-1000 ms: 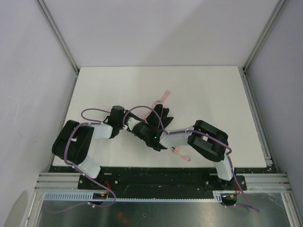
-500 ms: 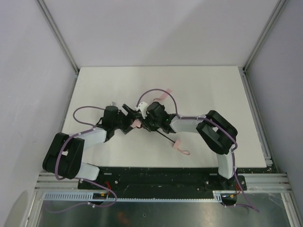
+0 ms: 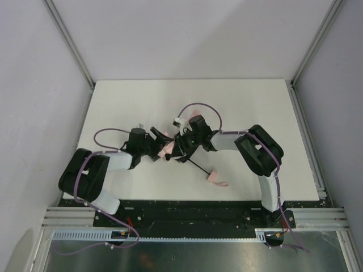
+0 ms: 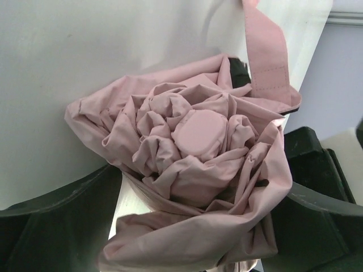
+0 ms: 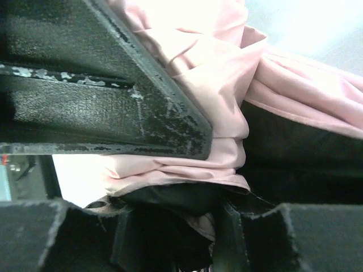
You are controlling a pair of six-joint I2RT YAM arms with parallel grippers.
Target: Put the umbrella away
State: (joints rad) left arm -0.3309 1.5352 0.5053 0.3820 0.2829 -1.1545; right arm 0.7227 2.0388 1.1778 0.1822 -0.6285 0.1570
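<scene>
The pale pink umbrella (image 3: 167,148) lies at the table's middle, its canopy bunched between my two grippers. Its thin black shaft (image 3: 196,166) runs down-right to the small pink handle (image 3: 212,177) and strap loop (image 3: 221,183). My left gripper (image 3: 154,145) faces the canopy end-on. In the left wrist view its fingers (image 4: 54,221) stand wide on either side of the crumpled umbrella (image 4: 198,136), and a pink closure strap (image 4: 265,51) sticks up behind. My right gripper (image 3: 183,148) is shut on the umbrella (image 5: 215,85), with fabric under a finger of my left gripper.
The white table (image 3: 255,107) is boxed in by grey walls and aluminium rails (image 3: 309,141) on the left, right and back. Both arm bases sit along the near edge (image 3: 187,207).
My left gripper has opened wide and now straddles the canopy. The right gripper has turned nearly on the spot. The handle has shifted slightly.
</scene>
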